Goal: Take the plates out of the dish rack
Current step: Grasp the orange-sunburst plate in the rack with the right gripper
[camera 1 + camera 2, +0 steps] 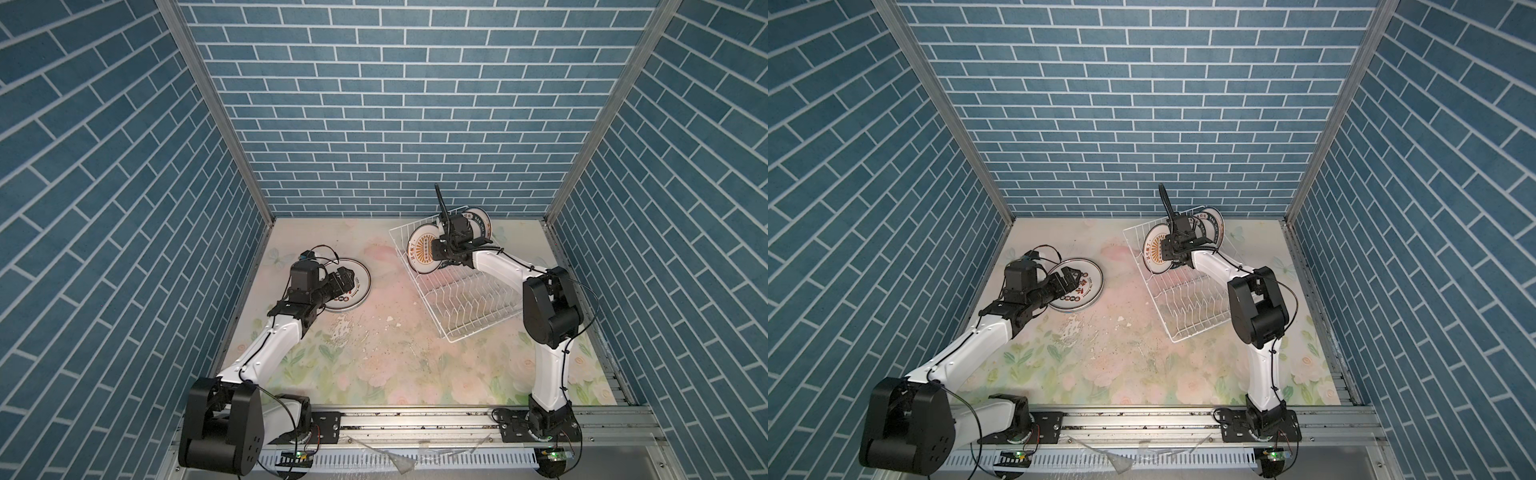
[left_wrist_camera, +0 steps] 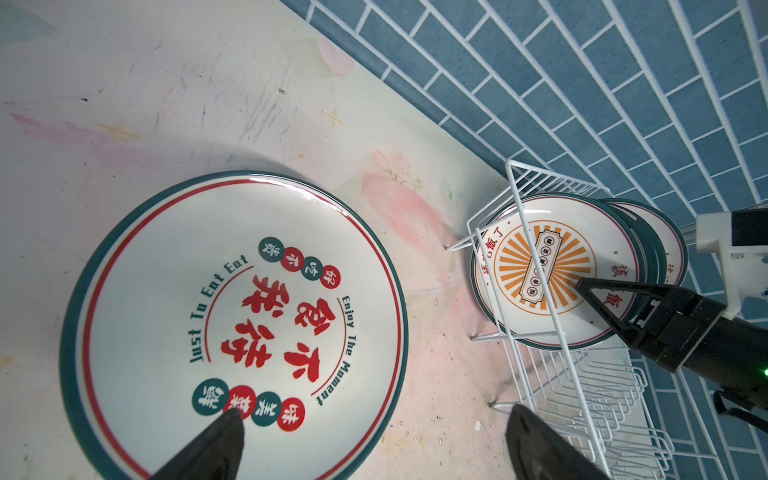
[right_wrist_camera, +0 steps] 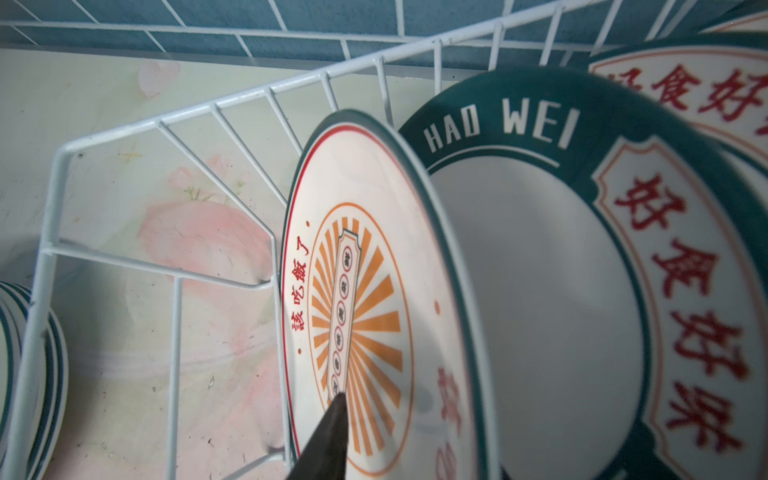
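Observation:
The white wire dish rack (image 1: 469,307) (image 1: 1192,307) stands at the back right, with plates upright at its far end. The front one is an orange sunburst plate (image 1: 419,249) (image 3: 357,291). A green-rimmed "HAO WEI" plate (image 3: 540,291) and more plates (image 1: 480,224) stand behind it. My right gripper (image 3: 422,436) straddles the sunburst plate: one finger (image 2: 602,291) lies across its face and the other is behind its rim, the jaws still apart. At the left, a stack of plates (image 1: 361,274) (image 2: 232,316) lies flat on the table. My left gripper (image 2: 376,411) hovers open over the stack's edge, holding nothing.
The near rows of rack prongs (image 1: 473,299) hold nothing. Blue brick walls close the back and both sides. The floral table (image 1: 374,332) has scuffs and crumbs in the middle. A metal rail (image 1: 415,419) with the arm bases runs along the front.

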Controlling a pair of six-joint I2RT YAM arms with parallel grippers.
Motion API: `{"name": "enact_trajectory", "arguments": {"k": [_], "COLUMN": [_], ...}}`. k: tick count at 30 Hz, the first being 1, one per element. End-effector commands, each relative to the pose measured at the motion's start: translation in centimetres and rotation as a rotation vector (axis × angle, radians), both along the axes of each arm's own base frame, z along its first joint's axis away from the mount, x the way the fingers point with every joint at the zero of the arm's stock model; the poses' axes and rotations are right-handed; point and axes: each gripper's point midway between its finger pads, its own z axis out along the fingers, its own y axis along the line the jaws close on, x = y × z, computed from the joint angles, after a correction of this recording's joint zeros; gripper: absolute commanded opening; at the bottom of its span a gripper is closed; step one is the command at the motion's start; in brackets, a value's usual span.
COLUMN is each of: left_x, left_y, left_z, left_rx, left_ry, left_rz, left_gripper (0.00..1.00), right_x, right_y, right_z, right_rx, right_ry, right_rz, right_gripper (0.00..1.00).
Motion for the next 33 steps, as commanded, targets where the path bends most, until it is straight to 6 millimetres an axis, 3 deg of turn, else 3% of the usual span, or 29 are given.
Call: {"name": "enact_trajectory", "arguments": {"k": [1,6,18,26,33], "left_x": [0.2,0.5,0.4,0.3,0.3], "left_y": [-0.3,-0.6,-0.2,0.7,0.7], "left_z": [0.0,-0.6,-0.5,-0.7,-0.8], "left_rx": [-0.004,-0.013,-0.006,0.026,0.027], "left_ry": [-0.013,0.013,0.007,0.014,0.018], "left_rz": [-0.012,-0.022,-0.001,0.041,0.037], "left_gripper": [0.99,0.99,0.99,0.99,0.99], "right_x": [1.3,1.1,0.4,0.3,-0.2], "right_y": [1.1,1.2,0.6,-0.2,-0.5], "right_z": [1.5,1.2,2.0,3.5,6.1], "right_rx": [0.04,0.022,-0.03,-0.09,-0.093], "right_ry": [-0.053,-0.055,-0.102,-0.148,-0.238], "right_rz": [0.039,0.069,0.118,0.131,0.149], "right_gripper": [0.33,0.2,0.03,0.0,0.0]}}
